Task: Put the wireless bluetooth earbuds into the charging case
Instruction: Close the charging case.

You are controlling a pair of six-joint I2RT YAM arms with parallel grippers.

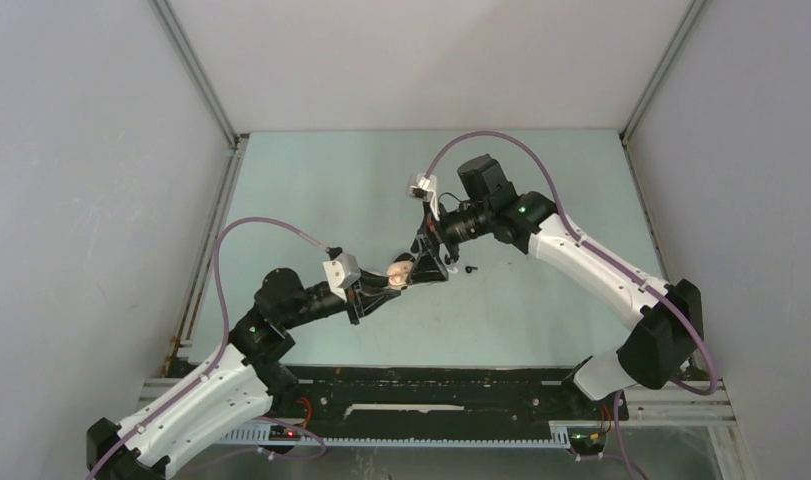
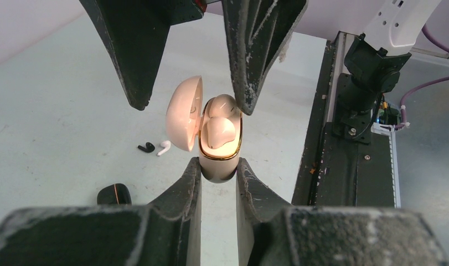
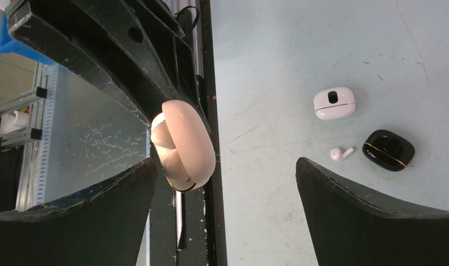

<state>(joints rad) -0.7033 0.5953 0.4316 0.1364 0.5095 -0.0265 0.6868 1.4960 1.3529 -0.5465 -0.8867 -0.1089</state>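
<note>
Seen from above, the left claw (image 1: 381, 288) pinches an open beige case (image 1: 401, 272) with the right claw (image 1: 433, 258) spread wide just beside it; the left wrist view shows two beige earbuds (image 2: 219, 132) seated inside that case; the right wrist view shows a white earbud (image 3: 342, 153) lying between a white case (image 3: 334, 103) and a black case (image 3: 388, 149) on the table (image 3: 299, 50).

The charging case (image 2: 217, 166) sits between the fingers of the left hand (image 1: 384, 286), above the counter (image 2: 56, 100). Its lid (image 2: 183, 113) is swung open to the left in the left wrist view. The seated earbuds (image 2: 219, 133) lie in it, one behind the other. The right hand (image 1: 429, 262) straddles the case from the far side. On the counter, left of the case, a first loose earbud (image 2: 146, 147) lies just beside a second loose earbud (image 2: 164, 147). A second case (image 2: 114, 194) lies nearer the camera. In the right wrist view a third case (image 3: 334, 103) lies near it.
</note>
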